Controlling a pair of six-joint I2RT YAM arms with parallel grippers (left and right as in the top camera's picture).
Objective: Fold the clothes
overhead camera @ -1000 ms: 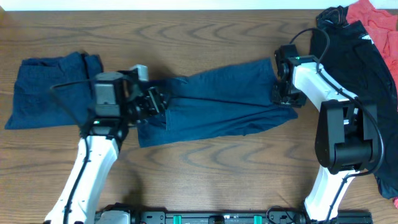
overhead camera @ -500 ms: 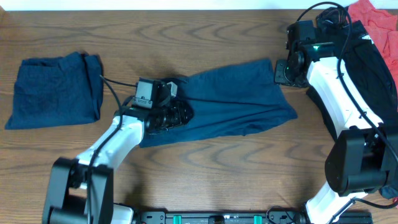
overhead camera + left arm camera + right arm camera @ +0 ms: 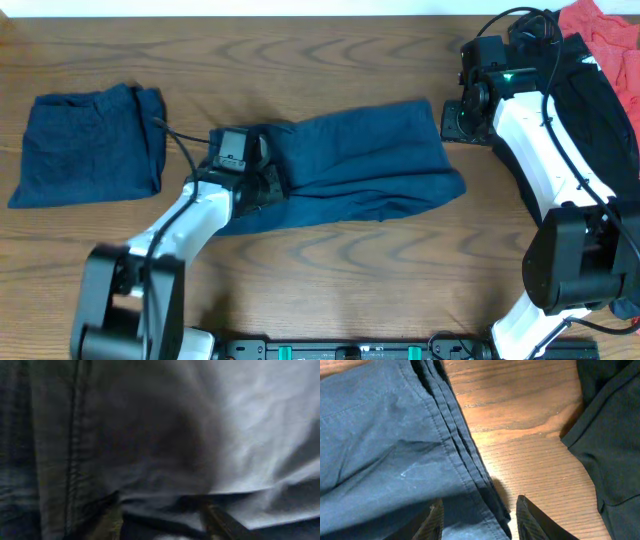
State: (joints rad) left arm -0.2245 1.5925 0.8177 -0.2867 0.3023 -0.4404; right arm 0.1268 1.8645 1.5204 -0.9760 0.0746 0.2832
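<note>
Fingers (image 3: 222, 522) of the left gripper (image 3: 162, 527) stand apart, pressed close into the long garment (image 3: 150, 435), with a blurred fold of its dark blue cloth between them and a stitched seam beside them. From overhead this gripper sits on the long garment's left end. The right gripper (image 3: 479, 520) holds its fingers (image 3: 526, 517) apart over the garment's right end, the layered hem lying flat between them and bare table (image 3: 530, 460) just past it. The long garment lies stretched across the table, its right end tilted up. A folded garment (image 3: 85, 145) lies well to its left. Black cloth (image 3: 585, 110) and red cloth (image 3: 605, 30) lie beyond its right end.
</note>
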